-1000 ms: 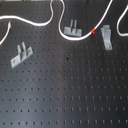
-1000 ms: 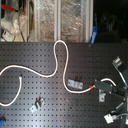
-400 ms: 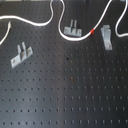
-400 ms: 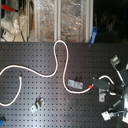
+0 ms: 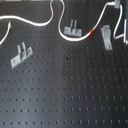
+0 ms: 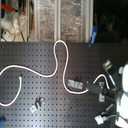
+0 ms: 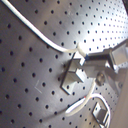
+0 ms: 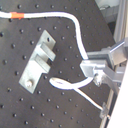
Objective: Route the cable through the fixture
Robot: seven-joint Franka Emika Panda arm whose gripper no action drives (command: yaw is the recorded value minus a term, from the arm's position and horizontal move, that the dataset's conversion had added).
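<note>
Cable (image 5: 35,22) lies in loose curves across the bench (image 5: 70,95); the gripper (image 8: 97,75) is closed on it partway along, beside a fixture (image 8: 36,61), positioned for threading.

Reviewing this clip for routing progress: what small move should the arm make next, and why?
Probably carry the cable sideways toward the nearby fixture and lower it into the slot. In the second wrist view the gripper appears shut on the cable, which curves beside the fixture, not through it.
</note>
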